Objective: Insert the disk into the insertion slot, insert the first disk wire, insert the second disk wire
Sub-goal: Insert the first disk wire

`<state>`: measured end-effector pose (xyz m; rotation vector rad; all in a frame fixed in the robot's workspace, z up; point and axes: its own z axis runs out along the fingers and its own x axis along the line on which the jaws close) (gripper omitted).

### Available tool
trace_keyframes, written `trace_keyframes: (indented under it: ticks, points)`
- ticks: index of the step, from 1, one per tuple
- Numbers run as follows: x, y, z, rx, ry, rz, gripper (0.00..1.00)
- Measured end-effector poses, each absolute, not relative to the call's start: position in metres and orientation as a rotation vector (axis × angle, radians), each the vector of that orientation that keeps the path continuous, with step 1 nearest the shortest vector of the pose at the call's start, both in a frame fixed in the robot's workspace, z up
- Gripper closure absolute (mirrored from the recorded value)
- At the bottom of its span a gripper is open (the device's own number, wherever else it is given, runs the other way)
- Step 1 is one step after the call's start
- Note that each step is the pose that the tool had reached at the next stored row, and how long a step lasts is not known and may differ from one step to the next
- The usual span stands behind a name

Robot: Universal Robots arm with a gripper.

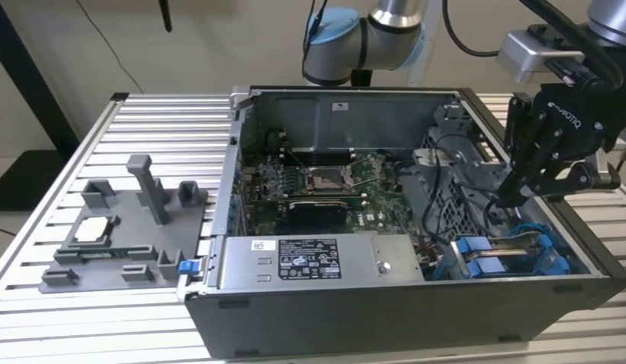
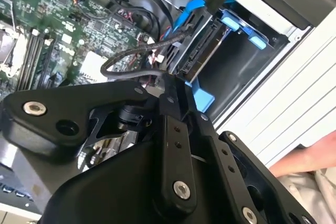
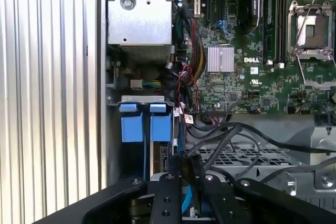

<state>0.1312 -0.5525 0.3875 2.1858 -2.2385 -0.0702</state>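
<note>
The disk (image 2: 203,50) sits edge-up in the insertion slot (image 1: 515,262) at the corner of the open computer case on the exterior view's right. Its bright blue frame (image 2: 201,97) and blue tabs (image 3: 146,123) show around it. My gripper (image 1: 505,199) hangs just above the drive cage, right behind the disk's connector end. In both wrist views the fingers (image 2: 170,129) stand close together, pinching the end of a black disk wire (image 2: 134,51) that loops over from the motherboard side. The fingertips (image 3: 170,167) hide the wire's plug and the disk's socket.
The green motherboard (image 1: 323,178) fills the case's middle and a silver power supply (image 1: 313,262) lies along its front. More black cables (image 3: 236,135) cross the cage's mesh wall (image 3: 236,157). A grey fixture (image 1: 121,227) stands on the slatted table. A person's hand (image 2: 307,161) rests beside the case.
</note>
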Motion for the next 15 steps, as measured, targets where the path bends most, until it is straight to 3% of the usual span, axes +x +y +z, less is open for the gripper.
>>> trace_keyframes:
  ticks: [15]
  points:
    - [0.1312,-0.5526,0.3858,2.175,-2.228,-0.045,1.0]
